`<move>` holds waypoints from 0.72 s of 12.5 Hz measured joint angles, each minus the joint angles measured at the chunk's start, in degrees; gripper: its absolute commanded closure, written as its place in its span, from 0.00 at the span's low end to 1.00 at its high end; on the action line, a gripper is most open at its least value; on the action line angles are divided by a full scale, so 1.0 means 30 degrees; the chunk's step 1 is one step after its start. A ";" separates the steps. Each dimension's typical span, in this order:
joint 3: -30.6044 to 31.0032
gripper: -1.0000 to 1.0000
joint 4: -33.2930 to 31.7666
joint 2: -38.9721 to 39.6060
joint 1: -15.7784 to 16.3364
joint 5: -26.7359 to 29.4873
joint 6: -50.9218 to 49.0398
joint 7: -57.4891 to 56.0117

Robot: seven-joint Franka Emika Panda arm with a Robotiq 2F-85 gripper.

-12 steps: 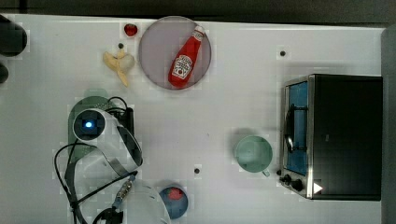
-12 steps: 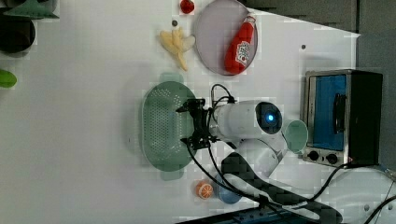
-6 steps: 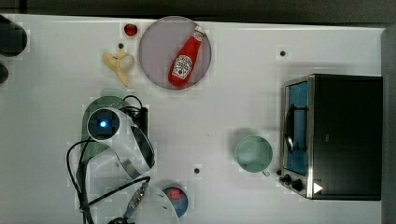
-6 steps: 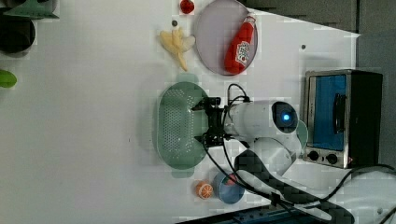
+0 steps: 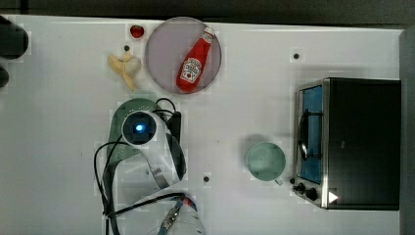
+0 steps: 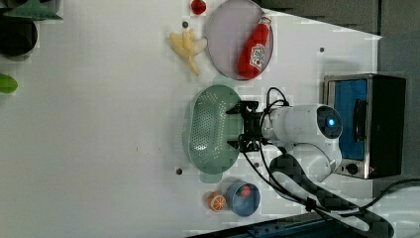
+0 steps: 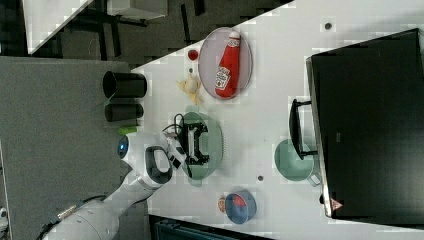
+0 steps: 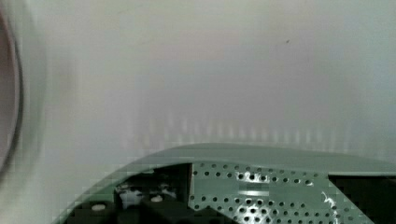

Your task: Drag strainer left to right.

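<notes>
One white table [image 5: 58, 147] carries everything. One black toaster oven [image 5: 359, 142] stands well apart from the hand [image 6: 236, 127]. One mint-green strainer [image 6: 210, 129] lies directly beneath the hand, whose fingers [image 6: 238, 107] are spread wide, inside its bowl and gripping nothing. One grey plate [image 5: 166, 58] holding one ketchup bottle [image 5: 193, 66] sits near the hand. One green cup [image 5: 265, 160], one banana [image 5: 125, 66] and one blue bowl [image 6: 243, 198] lie around.

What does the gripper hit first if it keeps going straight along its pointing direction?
Most likely the pale mint-green perforated plastic strainer: the open gripper points into its bowl, fingers inside the rim. Depth is unclear, so contact can't be confirmed.
</notes>
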 measured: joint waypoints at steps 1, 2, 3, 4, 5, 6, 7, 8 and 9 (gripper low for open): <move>-0.0340 0.00 -0.0075 0.0028 -0.0029 0.0014 -0.0019 -0.0187; -0.0676 0.00 -0.0261 0.0037 -0.0112 -0.0354 0.0093 -0.0522; -0.0877 0.00 -0.0336 0.0023 -0.0212 -0.0905 -0.0037 -0.0858; -0.1191 0.00 -0.0485 -0.0159 -0.0237 -0.0942 -0.0317 -0.1082; -0.1466 0.00 -0.0448 -0.0266 -0.0270 -0.0942 -0.0224 -0.1250; -0.1856 0.00 -0.0410 -0.0289 -0.0169 -0.0942 0.0242 -0.1529; -0.2320 0.00 -0.0522 -0.0378 -0.0059 -0.0900 0.0448 -0.1977; -0.2653 0.00 -0.0560 -0.0480 -0.0119 -0.0919 0.0298 -0.2481; -0.2896 0.00 -0.0560 -0.0518 -0.0276 -0.0928 -0.0019 -0.2667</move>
